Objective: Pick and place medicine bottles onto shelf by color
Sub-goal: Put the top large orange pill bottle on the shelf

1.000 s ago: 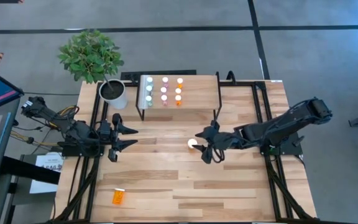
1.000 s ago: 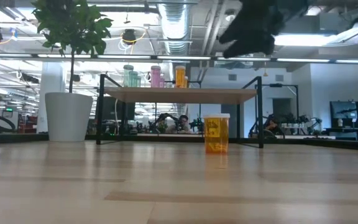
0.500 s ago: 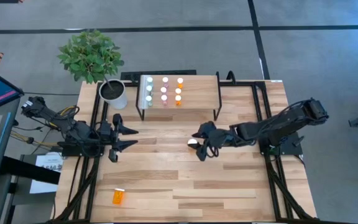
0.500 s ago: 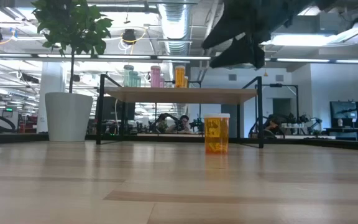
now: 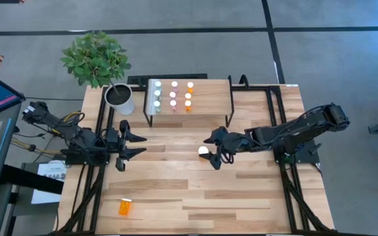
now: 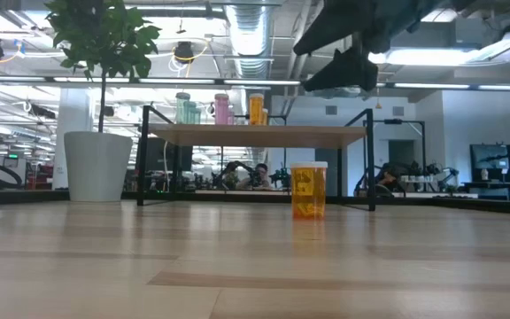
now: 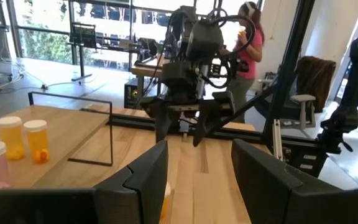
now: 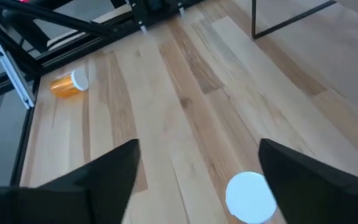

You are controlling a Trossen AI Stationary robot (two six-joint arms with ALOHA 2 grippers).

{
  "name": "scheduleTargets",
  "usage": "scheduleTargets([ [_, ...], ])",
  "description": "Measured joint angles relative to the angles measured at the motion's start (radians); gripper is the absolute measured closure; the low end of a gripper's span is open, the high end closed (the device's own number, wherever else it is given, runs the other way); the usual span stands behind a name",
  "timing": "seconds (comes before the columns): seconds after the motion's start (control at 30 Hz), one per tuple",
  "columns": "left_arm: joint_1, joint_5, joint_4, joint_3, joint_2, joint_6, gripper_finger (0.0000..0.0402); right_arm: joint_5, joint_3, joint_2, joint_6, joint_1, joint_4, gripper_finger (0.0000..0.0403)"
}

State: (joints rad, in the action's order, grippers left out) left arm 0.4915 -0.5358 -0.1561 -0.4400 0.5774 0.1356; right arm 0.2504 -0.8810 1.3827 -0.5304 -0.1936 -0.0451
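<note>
While an orange bottle [image 5: 204,151] with a white cap stands upright on the desk [image 5: 254,196] in front of the shelf [image 5: 209,98], the right tool [image 5: 216,148] hangs just above it with its fingers spread wide and nothing between them. In the low view the bottle [image 6: 308,190] stands alone and the tool [image 6: 339,53] is up in the air over it. On the shelf stand small bottles in three rows: green [image 5: 156,94], pink [image 5: 173,94] and orange [image 5: 189,94]. Another orange bottle [image 5: 125,207] lies on its side near the front left of the desk. The left tool [image 5: 131,144] waits at the left side, partly spread, holding nothing. A plant in a white pot [image 5: 120,98] stands beside the shelf.
</note>
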Motion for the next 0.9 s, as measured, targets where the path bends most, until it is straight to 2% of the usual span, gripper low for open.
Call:
scheduleTargets([
  [0.07,0.0,0.0,0.0,0.0,0.0,0.0,0.0235,0.0,0.0,0.0,0.0,0.0,-0.001,0.0023],
  [0.13,0.0,0.0,0.0,0.0,0.0,0.0,0.0235,0.0,0.0,0.0,0.003,0.0,0.0,0.001],
  [0.43,0.0,0.0,0.0,0.0,0.0,0.0,0.0235,-0.017,0.0,0.0,0.004,-0.009,-0.057,0.0071],
  [0.63,0.0,0.0,0.0,0.0,0.0,0.0,0.0235,-0.018,0.0,0.0,-0.153,-0.034,-0.048,0.0075],
  [0.9,0.0,0.0,0.0,0.0,0.0,0.001,0.0235,-0.03,0.0,0.0,-0.118,-0.025,-0.052,0.0074],
])
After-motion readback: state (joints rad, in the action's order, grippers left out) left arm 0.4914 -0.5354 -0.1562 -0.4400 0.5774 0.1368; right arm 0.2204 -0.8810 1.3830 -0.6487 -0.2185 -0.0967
